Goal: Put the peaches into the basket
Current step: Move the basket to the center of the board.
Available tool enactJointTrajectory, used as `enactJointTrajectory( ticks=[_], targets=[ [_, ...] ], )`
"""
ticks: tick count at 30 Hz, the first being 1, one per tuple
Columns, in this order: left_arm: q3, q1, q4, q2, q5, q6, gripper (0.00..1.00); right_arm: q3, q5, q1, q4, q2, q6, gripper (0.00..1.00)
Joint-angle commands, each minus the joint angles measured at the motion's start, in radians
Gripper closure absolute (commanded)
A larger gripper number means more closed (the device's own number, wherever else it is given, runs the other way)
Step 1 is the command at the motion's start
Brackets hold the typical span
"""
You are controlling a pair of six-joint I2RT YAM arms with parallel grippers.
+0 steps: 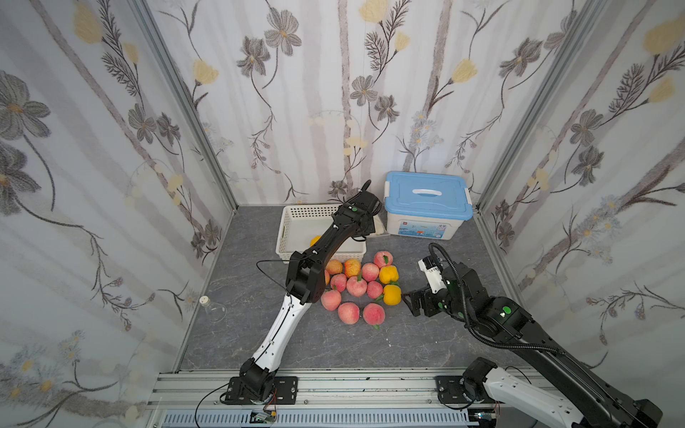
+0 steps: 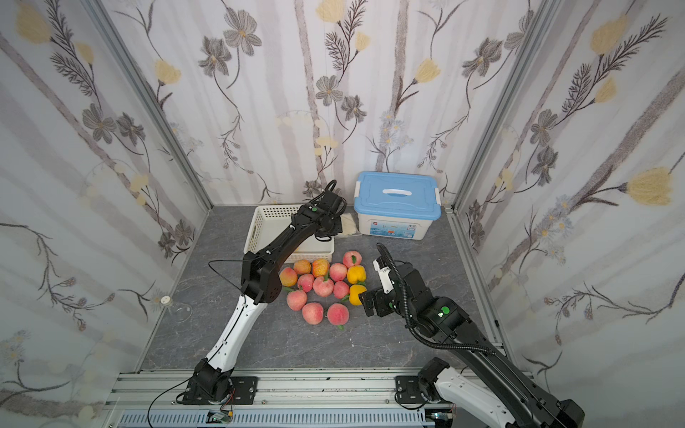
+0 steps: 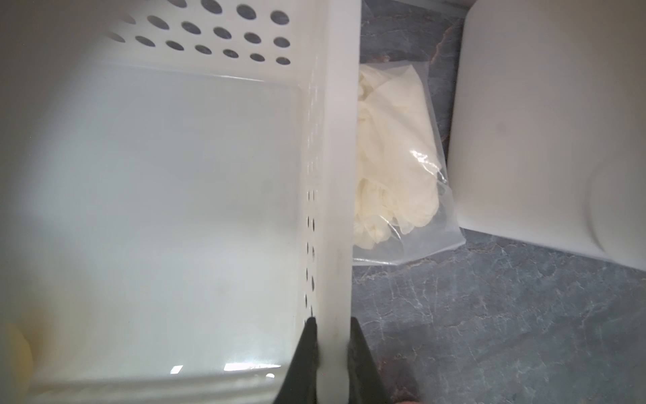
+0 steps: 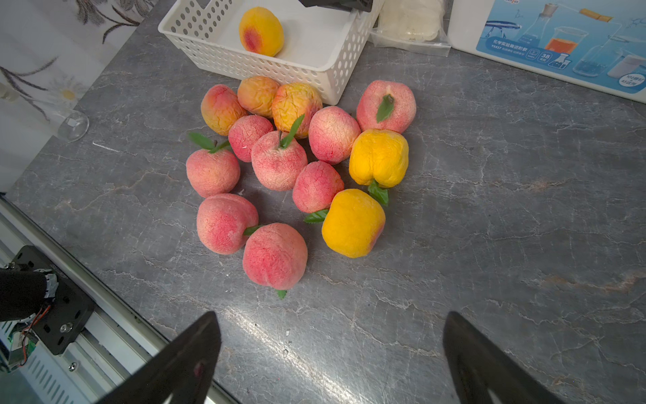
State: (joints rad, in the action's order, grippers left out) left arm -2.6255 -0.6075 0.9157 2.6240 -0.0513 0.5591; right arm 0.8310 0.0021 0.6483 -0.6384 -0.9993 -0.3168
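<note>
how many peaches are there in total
14. One orange-yellow peach lies in the basket; 13 peaches sit clustered on the table just outside it. Part of the basket is out of view, so more may hide.

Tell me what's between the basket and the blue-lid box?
A clear plastic bag holding something white and crumpled lies between basket and box; the left wrist view shows it best.
</note>
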Motion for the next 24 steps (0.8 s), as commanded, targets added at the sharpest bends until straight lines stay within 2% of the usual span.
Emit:
enactJointTrajectory(
  ticks=[1,9,14,20,24],
  targets=[
    [-0.010,-0.027,-0.052,0.001,0.007,0.072,1.00,-0.002,0.026,-0.006,0.008,-0.006,-0.023,0.02],
    [-0.010,-0.084,-0.098,0.001,-0.007,0.144,0.99,-0.010,0.021,-0.018,0.009,-0.004,-0.044,0.02],
    [-0.010,-0.089,-0.104,0.004,-0.006,0.160,0.69,-0.013,0.002,-0.031,0.039,-0.016,-0.070,0.02],
    [-0.010,-0.086,-0.080,-0.028,-0.015,0.126,0.54,-0.002,-0.046,-0.054,0.103,-0.074,-0.118,0.05],
    [-0.009,-0.087,-0.043,-0.076,-0.012,0.077,0.49,0.028,-0.080,-0.075,0.132,-0.139,-0.132,0.05]
  ],
)
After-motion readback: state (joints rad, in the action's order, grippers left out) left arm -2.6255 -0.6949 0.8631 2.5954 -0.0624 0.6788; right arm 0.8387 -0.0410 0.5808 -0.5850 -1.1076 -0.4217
